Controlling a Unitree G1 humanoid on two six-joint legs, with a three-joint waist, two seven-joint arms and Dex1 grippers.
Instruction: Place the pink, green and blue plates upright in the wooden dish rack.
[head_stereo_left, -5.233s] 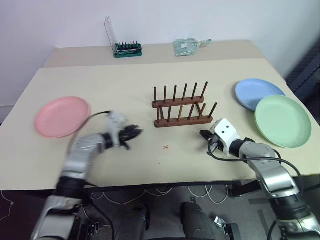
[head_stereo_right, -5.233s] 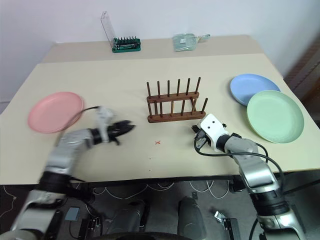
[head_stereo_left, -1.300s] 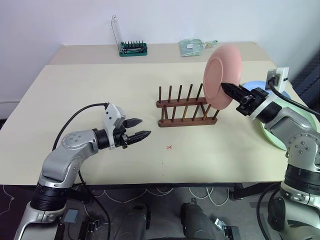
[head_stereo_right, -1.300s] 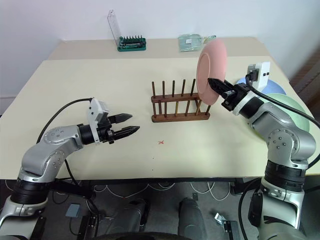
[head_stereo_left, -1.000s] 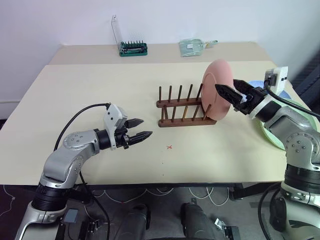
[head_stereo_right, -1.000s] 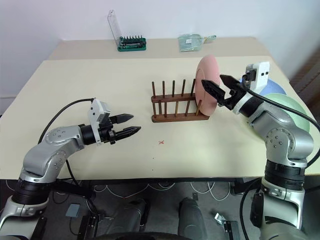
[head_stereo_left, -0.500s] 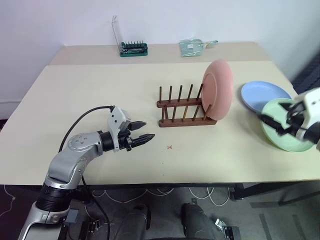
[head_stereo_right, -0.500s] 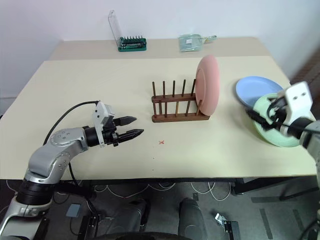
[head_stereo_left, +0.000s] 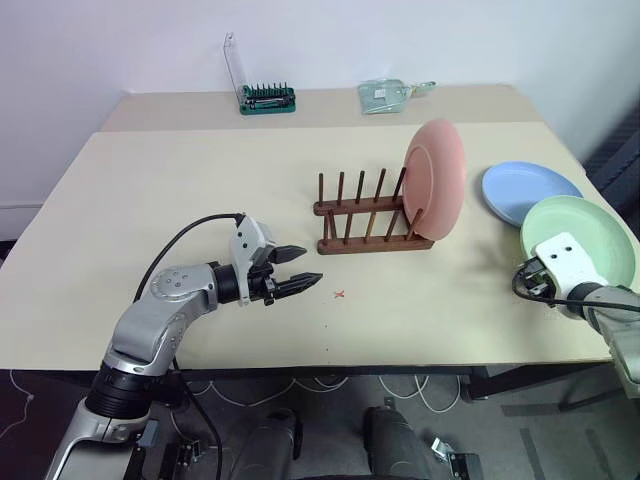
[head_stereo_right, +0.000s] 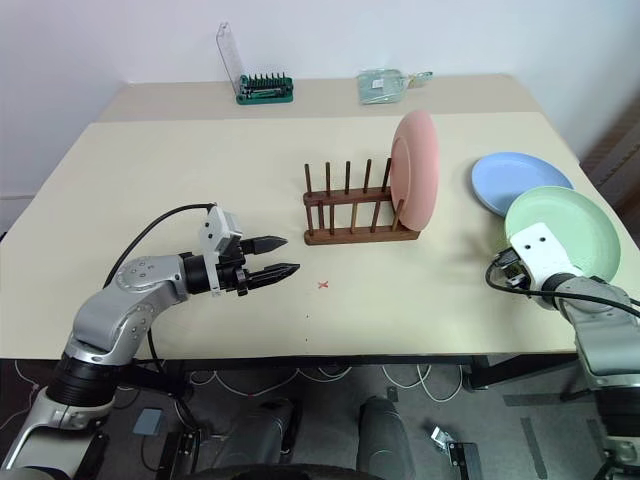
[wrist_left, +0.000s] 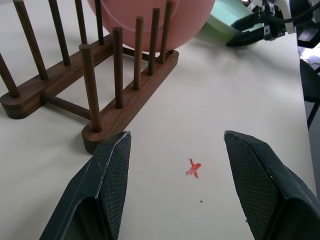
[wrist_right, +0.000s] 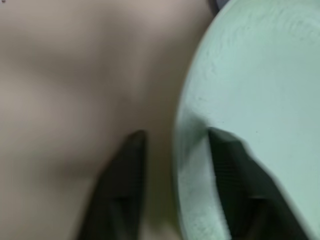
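From its own wrist, the right end effector (wrist_right: 172, 150) straddles the green plate (wrist_right: 260, 100) rim, seemingly closing on it. The left end effector (head_stereo_left: 300, 270) hangs open. The pink plate (head_stereo_left: 437, 180) stands upright (edge-on) at the wooden dish rack (head_stereo_left: 365, 215) right end, rails running across the counter (head_stereo_left: 180, 190).

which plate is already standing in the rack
The pink plate: it stands upright between the end pegs of the rack. The green plate and blue plate lie flat on the table.
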